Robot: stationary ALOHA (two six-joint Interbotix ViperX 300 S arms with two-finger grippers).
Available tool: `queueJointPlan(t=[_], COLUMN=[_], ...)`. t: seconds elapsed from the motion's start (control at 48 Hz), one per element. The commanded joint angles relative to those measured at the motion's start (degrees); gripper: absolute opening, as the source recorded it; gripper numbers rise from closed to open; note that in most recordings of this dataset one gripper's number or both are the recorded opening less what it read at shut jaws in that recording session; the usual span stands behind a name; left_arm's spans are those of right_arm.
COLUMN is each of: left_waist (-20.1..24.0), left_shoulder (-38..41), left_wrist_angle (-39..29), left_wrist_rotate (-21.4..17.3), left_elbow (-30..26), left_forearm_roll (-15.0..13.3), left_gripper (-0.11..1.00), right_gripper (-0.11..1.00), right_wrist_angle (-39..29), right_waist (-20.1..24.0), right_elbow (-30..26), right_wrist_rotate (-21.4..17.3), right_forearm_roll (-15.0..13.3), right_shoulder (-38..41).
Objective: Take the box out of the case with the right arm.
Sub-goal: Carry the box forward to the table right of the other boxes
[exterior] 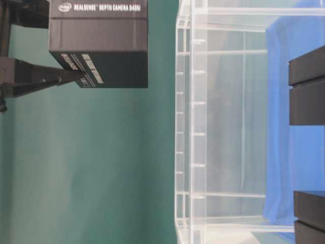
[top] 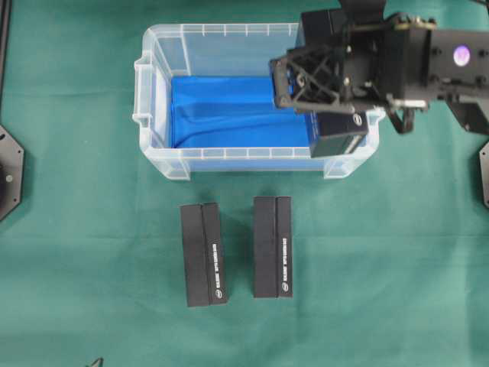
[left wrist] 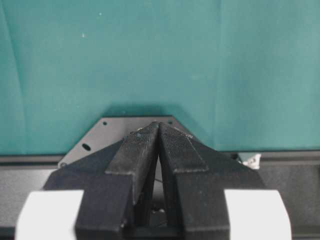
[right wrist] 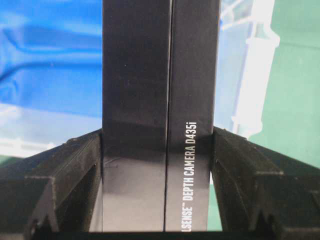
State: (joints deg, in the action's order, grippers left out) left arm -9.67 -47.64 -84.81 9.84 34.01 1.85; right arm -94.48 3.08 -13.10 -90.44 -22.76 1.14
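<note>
Three black boxes are visible in the overhead view. Two boxes stand on their long narrow sides on the green cloth [top: 76,191] in front of the case [top: 164,157]: left box [top: 204,254], right box [top: 273,246], side by side and apart, printed edges facing up.

The third box [top: 340,131] is pinched between the lattice fingers of the right gripper [top: 321,76]. Right wrist view: each finger presses one broad face of the box [right wrist: 160,120], white print reading "DEPTH CAMERA D435i" along its edge. Overhead, the held box sits over the case's front right corner, overlapping the rim. In the table-level view, which is turned on its side, the box [exterior: 99,43] shows clear of the case wall [exterior: 185,127], with green backdrop between them.

Case: clear tub, blue sheet [top: 229,115] on its bottom.

Left gripper [left wrist: 159,131], left wrist view: fingertips pressed together, nothing between them, above green cloth and a black base plate [left wrist: 107,131].
</note>
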Motion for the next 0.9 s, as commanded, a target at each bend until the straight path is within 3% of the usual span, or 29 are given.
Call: queueJointPlan(t=[0.0, 0.229, 0.438, 0.688, 0.875], left_waist=[0.00, 0.00, 0.00, 0.09, 0.09], left_shoulder=[0.35, 0.44, 0.53, 0.44, 0.44], left_wrist_angle=[0.26, 0.26, 0.26, 0.26, 0.26], left_wrist_rotate=[0.09, 0.09, 0.09, 0.09, -0.09], left_elbow=[-0.53, -0.53, -0.53, -0.53, -0.53], left_forearm_roll=[-0.09, -0.09, -0.09, 0.00, 0.00], left_gripper=[0.00, 0.00, 0.00, 0.00, 0.00], right_gripper=[0.65, 0.65, 0.65, 0.65, 0.65], right_wrist_angle=[-0.88, -4.13, -5.27, -6.86, -7.65], right_waist=[1.85, 7.29, 13.54, 20.30, 23.12], right_elbow=[-1.58, -1.49, -1.58, -1.58, -1.49], right_wrist_rotate=[-0.53, -5.80, -13.36, -22.41, -26.98], right_forearm_roll=[-0.18, -0.09, 0.00, 1.76, 3.34], right_shoulder=[-2.64, -2.64, -2.55, -2.37, -2.37])
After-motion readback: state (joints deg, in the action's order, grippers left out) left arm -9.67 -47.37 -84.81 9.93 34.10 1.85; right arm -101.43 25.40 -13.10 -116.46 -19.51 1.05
